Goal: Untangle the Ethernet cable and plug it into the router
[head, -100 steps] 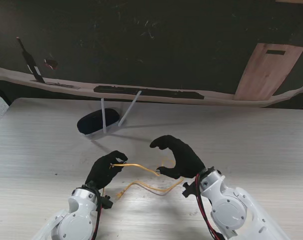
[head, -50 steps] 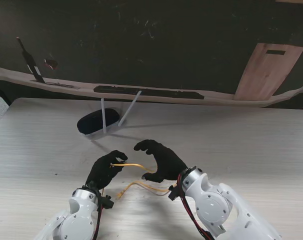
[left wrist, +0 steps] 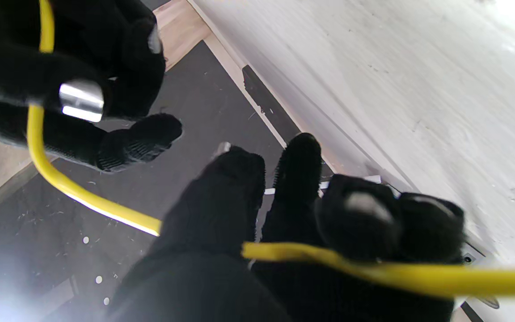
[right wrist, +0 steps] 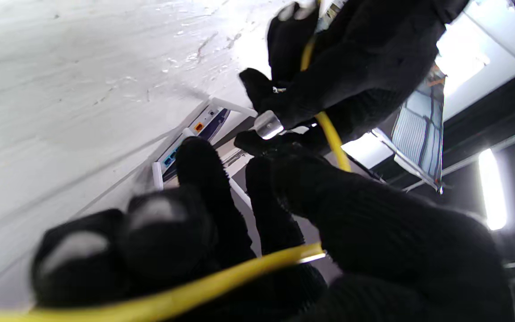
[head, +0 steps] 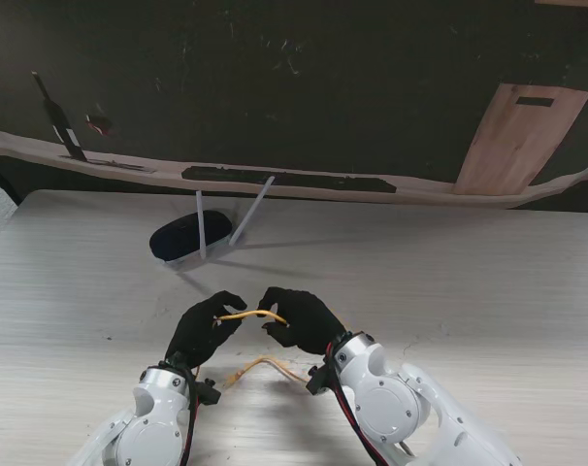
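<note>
A yellow Ethernet cable (head: 247, 315) spans the short gap between my two black-gloved hands, just above the table near me. My left hand (head: 205, 330) is shut on one part of it. My right hand (head: 299, 318) has its fingers curled around the cable close by. A slack loop (head: 267, 364) of the cable lies on the table nearer to me. In the right wrist view the cable (right wrist: 331, 134) runs from my left hand (right wrist: 356, 62) down across my right fingers (right wrist: 195, 188). The dark router (head: 178, 239) with two white antennas (head: 201, 225) stands farther from me, to the left.
The pale wooden table (head: 488, 272) stretches wide to the right. A wooden board (head: 515, 141) leans at the back right. A dark strip (head: 289, 180) lies along the far ledge. A black bottle shows at the far left.
My right hand has moved left toward my left hand and closed its fingers on the cable. The cable's loop on the table has been drawn in. The left hand has stayed still.
</note>
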### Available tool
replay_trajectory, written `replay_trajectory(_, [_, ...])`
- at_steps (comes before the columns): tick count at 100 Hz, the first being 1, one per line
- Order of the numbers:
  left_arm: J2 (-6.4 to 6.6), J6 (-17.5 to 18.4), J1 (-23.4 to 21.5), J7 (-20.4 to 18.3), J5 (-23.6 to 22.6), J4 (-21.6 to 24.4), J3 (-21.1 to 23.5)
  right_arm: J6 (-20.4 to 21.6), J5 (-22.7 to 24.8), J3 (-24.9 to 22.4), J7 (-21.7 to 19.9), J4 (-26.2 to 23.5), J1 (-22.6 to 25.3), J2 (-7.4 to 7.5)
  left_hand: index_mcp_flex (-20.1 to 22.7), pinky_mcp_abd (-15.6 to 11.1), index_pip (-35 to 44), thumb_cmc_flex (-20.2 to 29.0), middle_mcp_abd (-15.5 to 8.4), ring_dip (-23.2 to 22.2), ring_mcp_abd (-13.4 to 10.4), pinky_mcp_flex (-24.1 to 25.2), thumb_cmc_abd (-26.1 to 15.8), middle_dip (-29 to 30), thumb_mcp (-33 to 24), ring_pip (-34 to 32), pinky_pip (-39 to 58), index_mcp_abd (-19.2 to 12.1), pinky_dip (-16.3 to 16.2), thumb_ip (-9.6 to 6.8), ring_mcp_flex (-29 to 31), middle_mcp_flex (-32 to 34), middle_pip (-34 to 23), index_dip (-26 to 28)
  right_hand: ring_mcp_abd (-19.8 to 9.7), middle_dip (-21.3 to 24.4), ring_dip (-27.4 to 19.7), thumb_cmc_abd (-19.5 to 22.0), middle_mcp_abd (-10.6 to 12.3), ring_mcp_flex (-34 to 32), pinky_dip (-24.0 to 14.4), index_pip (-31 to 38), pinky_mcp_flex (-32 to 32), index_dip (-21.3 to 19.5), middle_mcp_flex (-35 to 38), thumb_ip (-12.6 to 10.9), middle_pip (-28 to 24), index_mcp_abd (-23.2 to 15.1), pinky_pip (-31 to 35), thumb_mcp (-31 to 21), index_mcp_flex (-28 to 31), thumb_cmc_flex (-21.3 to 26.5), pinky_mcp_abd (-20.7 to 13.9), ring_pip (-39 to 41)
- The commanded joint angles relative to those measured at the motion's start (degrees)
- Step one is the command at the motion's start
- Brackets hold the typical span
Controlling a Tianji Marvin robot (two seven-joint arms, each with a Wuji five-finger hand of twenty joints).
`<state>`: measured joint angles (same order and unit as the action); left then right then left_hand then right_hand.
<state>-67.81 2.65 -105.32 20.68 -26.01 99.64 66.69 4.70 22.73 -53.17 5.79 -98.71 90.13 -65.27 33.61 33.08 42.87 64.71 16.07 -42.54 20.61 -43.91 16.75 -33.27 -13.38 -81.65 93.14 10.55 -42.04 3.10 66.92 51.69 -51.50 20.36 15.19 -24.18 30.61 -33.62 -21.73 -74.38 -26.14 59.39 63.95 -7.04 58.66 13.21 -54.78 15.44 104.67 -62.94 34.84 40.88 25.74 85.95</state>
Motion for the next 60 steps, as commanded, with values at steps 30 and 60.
replay_trajectory(30, [1.55,4.02,-2.07,-4.27,-5.57,1.34,3.27,-6.29,-3.23,-2.74,-0.84,-1.18,1.86,-1.07,-12.02,-11.95,-17.89,-28.00,-1.78,11.94,2.27,42.21,9.97,10.49,-29.11,46.32,-34.26,0.17,9.88,0.62,-43.53,-25.63,20.94,-3.38,-9.13,-3.34,10.86,5.88,-4.41,-0.38,-18.77,8.47,5.52,0.53,10.65,0.82,-17.72,-3.81,15.30,6.14,1.65,5.13,-17.66,15.42])
replay_trajectory(60, [2.47,10.68,-8.07,-6.65,-8.44,5.80,10.76,-5.95,-2.37,-6.49,1.69,-0.48,3.69,-1.39,-8.51,-13.16,-19.71,-27.61,-1.03,13.77,2.23,42.93,5.85,12.48,-23.72,49.96,-37.12,-0.49,13.45,0.08,-44.56,-25.07,23.69,-4.63,-8.78,-3.34,11.37,5.55,-4.88,-0.37,-19.58,8.41,5.53,0.63,11.09,0.70,-17.97,-3.29,15.30,6.18,1.96,5.31,-17.57,15.44])
